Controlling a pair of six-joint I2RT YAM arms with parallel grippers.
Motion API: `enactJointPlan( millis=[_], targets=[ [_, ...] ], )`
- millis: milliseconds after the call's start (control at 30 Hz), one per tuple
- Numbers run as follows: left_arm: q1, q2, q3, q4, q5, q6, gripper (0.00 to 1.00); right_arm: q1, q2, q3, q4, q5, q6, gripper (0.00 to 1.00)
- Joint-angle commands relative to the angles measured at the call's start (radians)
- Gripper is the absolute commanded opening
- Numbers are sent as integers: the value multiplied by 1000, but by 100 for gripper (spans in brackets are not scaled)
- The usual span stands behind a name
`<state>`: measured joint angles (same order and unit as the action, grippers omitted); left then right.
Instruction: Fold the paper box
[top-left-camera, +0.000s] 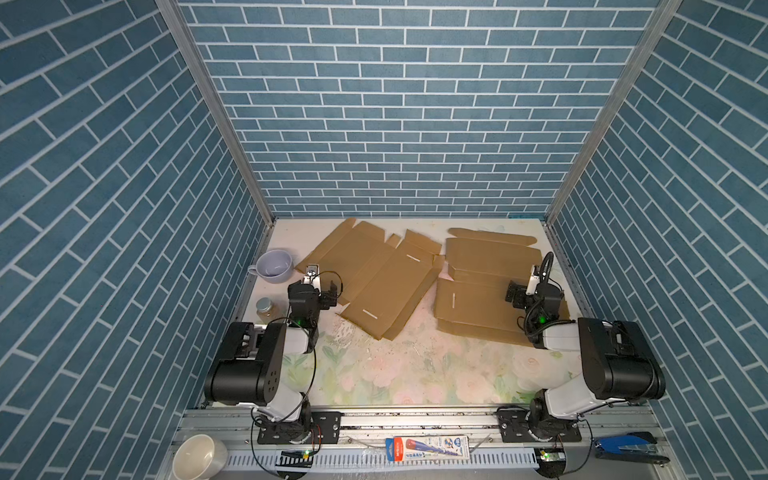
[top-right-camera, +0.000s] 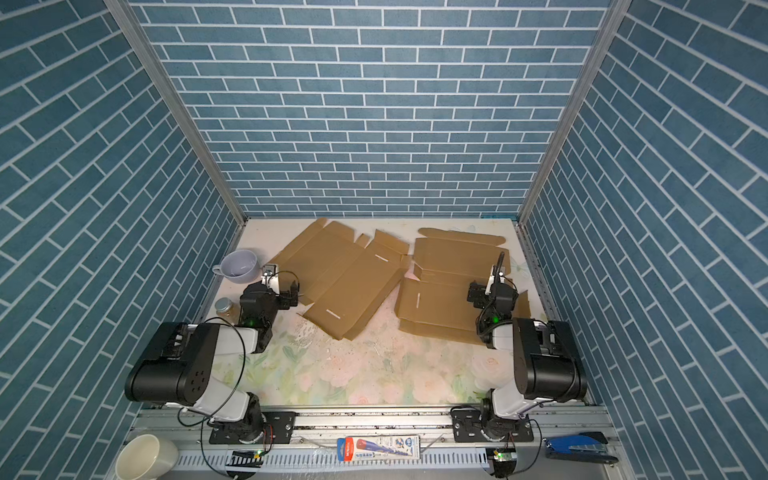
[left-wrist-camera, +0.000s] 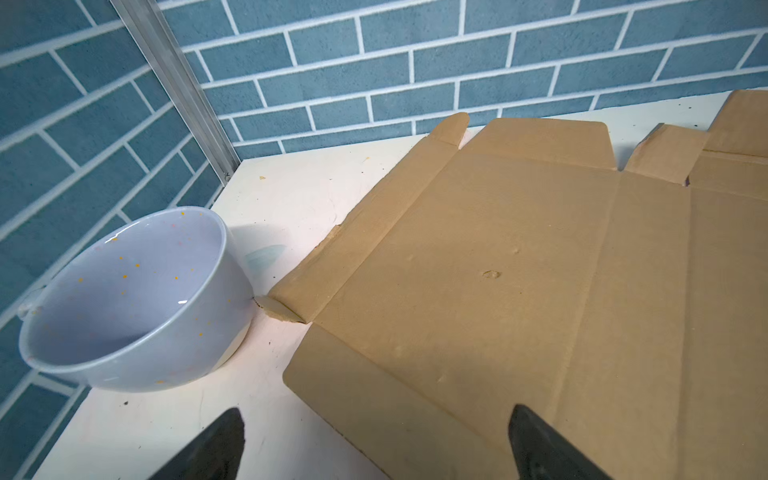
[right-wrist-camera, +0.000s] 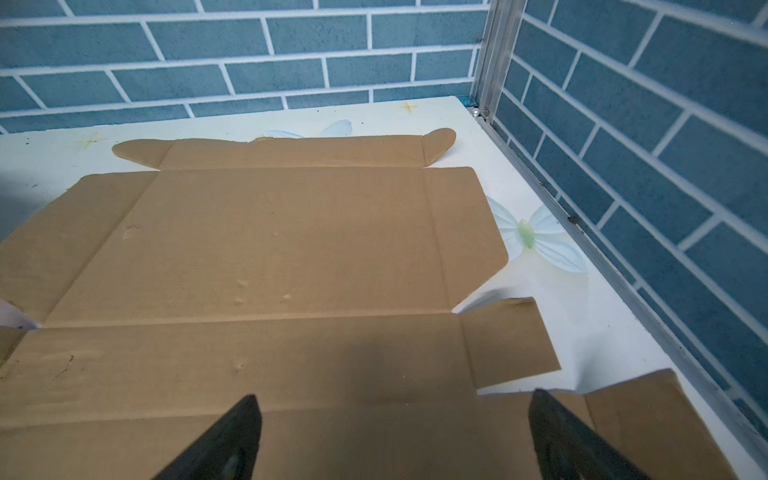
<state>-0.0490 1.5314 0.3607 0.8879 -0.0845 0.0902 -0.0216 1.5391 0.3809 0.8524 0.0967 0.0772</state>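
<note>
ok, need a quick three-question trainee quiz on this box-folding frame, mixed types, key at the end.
1. True or false: the left gripper and the right gripper are both open, holding nothing.
2. The right cardboard blank is: A) fully folded; B) lying unfolded on the table; C) lifted in the air.
3. Fill in: the lavender cup stands on the ___ gripper's side.
Key: 1 true; 2 B; 3 left.

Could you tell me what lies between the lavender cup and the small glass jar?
Nothing: only bare tabletop separates the lavender cup from the glass jar, as both top views show.
</note>
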Motion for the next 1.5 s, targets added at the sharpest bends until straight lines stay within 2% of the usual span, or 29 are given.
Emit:
enactJointPlan(
  millis=[0,200,433,967,1067,1167,1233,1333,1400,1467],
  targets=[
    [-2,1,15,3,15,4,100,-2,-2,9,16,-9,-28,99],
    [-2,1,16,0,10,2,100,-3,0,12,13,-9,-27,99],
    [-2,3,10,16,-88,-35,100,-3,0,12,13,-9,-26,99],
    [1,-17,-6,33,-91,-33,100,-8,-16,13,2,2,-20,99],
    [-78,-137,0,-67,-242,13,99,0,-150,46,-175,3,-24,99],
    [-153,-271,36,-275,-379,-24,100,2,-266,119,-432,71,84,99],
    [-183,-348,42,-362,-400,-59,100,13,-316,173,-602,99,150,99],
    [-227,-450,96,-554,-458,-87,99,56,-358,294,-931,235,233,99],
    [-241,-492,141,-663,-463,-103,100,62,-372,364,-1067,180,276,99],
    [-242,-513,210,-783,-472,-156,100,54,-384,401,-1137,80,428,99]
  ],
)
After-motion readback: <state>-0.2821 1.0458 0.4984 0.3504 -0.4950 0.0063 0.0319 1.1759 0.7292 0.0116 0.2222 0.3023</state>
